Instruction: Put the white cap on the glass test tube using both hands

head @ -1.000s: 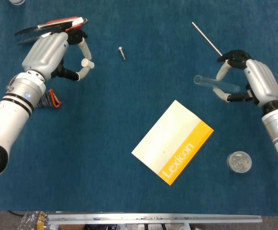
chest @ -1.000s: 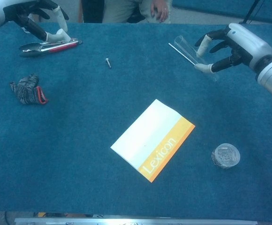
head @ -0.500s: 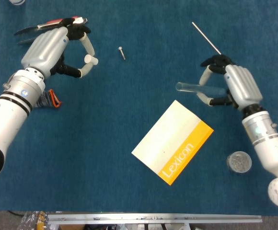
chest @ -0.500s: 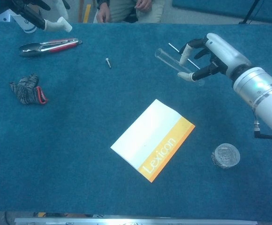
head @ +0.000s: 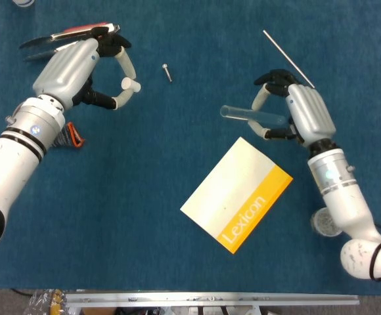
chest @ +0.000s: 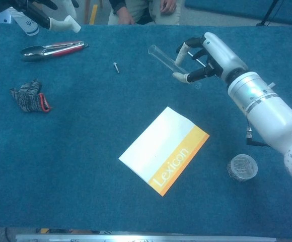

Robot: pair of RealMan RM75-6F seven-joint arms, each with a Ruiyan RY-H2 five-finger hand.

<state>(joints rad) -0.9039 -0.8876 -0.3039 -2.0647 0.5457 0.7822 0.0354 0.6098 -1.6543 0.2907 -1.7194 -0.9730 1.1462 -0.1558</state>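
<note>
My right hand holds the clear glass test tube above the blue table, open end pointing left toward the other hand. At the upper left my left hand pinches the small white cap between thumb and a finger. A wide gap of table separates cap and tube mouth. In the chest view the left hand is partly cut off by the top edge.
A white and orange Lexicon booklet lies mid-table. Red-handled tongs, a small screw, a thin metal rod, a grey glove and a clear round tub of small metal pieces lie around.
My right hand carried the tube leftward toward the middle of the table. The left hand shifted slightly right with the cap.
</note>
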